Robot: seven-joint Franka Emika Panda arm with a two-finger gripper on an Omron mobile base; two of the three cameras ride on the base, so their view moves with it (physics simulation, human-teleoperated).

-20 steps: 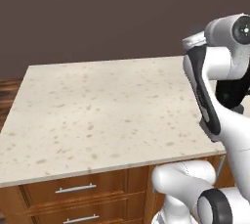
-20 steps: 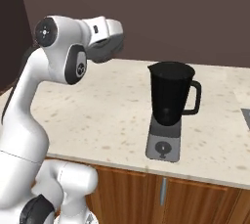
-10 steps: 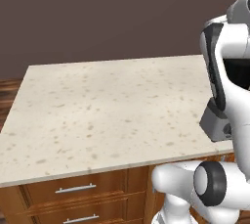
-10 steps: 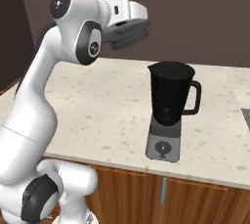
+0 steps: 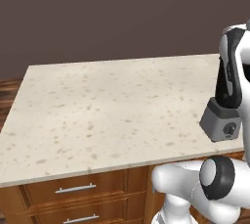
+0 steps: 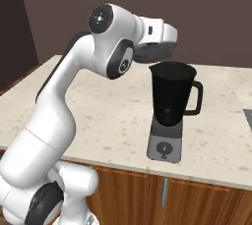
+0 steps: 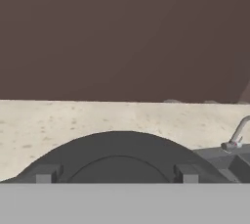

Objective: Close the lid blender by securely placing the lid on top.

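The blender (image 6: 172, 106) stands upright near the front edge of the surface (image 6: 98, 116), toward its right end. Its jar mouth is uncovered and its handle points toward the right edge. The hand (image 7: 115, 173) hangs above and slightly to the left and back of the jar. Seen from the hand, the dark round lid lies between the fingertips (image 7: 46, 173). The fingertips stand wide apart, and I see the lid gripped between them, so I judge the hand to be holding it. A faucet (image 7: 238, 134) shows further toward the right end. Compared with one second ago, the arm has lifted and swung the hand from well left of the jar to almost over it. The blender itself has not moved, and the fingers have kept the same wide opening.
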